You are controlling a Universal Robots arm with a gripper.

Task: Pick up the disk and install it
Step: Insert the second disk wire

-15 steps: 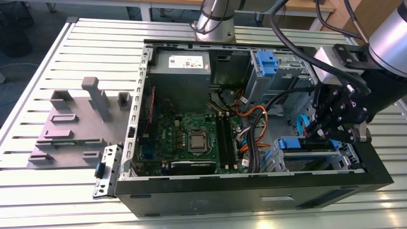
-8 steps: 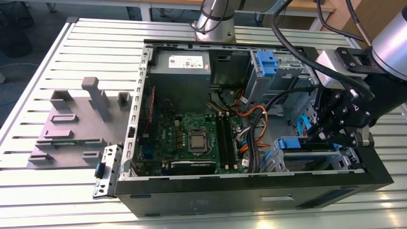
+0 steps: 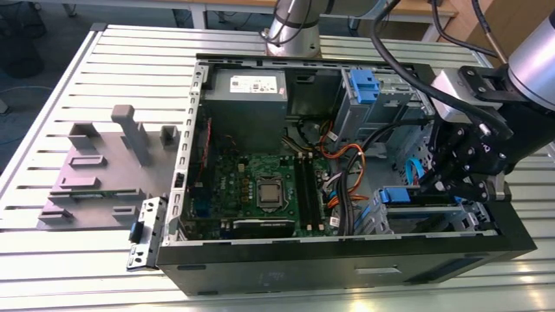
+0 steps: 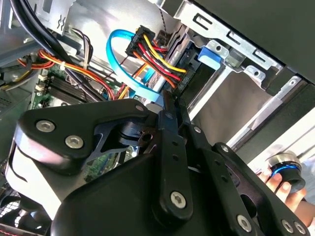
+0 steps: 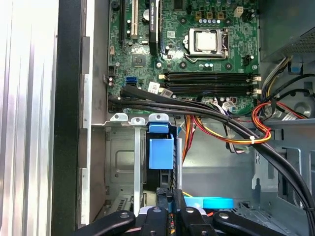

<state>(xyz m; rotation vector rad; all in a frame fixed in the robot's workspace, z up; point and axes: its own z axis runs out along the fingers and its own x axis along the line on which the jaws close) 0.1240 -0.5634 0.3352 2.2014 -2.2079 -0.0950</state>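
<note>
The table, a slatted metal surface, carries an open computer case lying on its side, with a grey moulded fixture beside it toward the exterior view's left. Inside the case, the motherboard occupies the middle and a grey power supply box sits at the far end. The arm reaches into the case at the exterior view's right, over the grey metal drive bay.

The tool stands directly above the bay slot, its fingers drawn close together on the edge of the disk, which stands on edge in its blue carrier, partly down in the bay. In the second wrist view, the tool points toward bundled power leads and a blue data cable just beside it.

Judgement: the disk is rigid, moderately heavy for its bulk, and shock-sensitive; its metal faces are smooth. The carrier's stiff end edge offers the safest hold, keeping clear of the connectors.
</note>
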